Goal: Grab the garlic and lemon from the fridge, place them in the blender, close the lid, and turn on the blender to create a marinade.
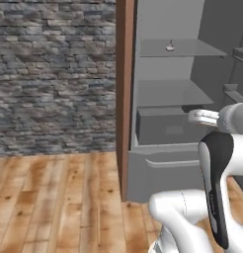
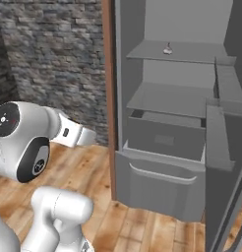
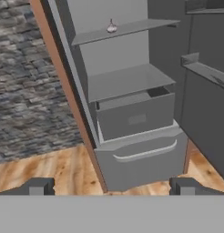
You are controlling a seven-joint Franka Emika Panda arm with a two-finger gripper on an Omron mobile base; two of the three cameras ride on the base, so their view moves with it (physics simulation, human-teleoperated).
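Closest in, the gripper [image 3: 112,186] hangs in the air with its two dark fingertips [image 3: 38,186] spread as wide as they go and nothing between them, looking straight at the open fridge [image 3: 132,109] across a stretch of bare wooden floor [image 3: 50,168]. Next comes the fridge's bottom drawer [image 3: 141,159], pushed shut, its front panel with a long curved handle jutting past the brown wooden frame [image 1: 124,99]; in the right base view the open door sticks furthest into the room. Behind and above it sits a second grey drawer box [image 3: 134,116], set back, and over that a flat middle shelf [image 3: 127,79] with free room above its surface. Higher and deeper still, on the upper shelf [image 1: 180,48], sits the garlic [image 1: 170,47], a small pale bulb standing upright, long axis vertical, pointed tip aimed at the ceiling; the hand view shows it [image 3: 112,27] near the shelf's middle, back from the front edge, and the right base view has it [image 2: 167,49] with bare shelf to either side. On the right, the open door [image 2: 226,128] carries grey ledges that narrow the approach from that side. To the left, a stone wall [image 1: 54,74] runs right up to the wooden frame.
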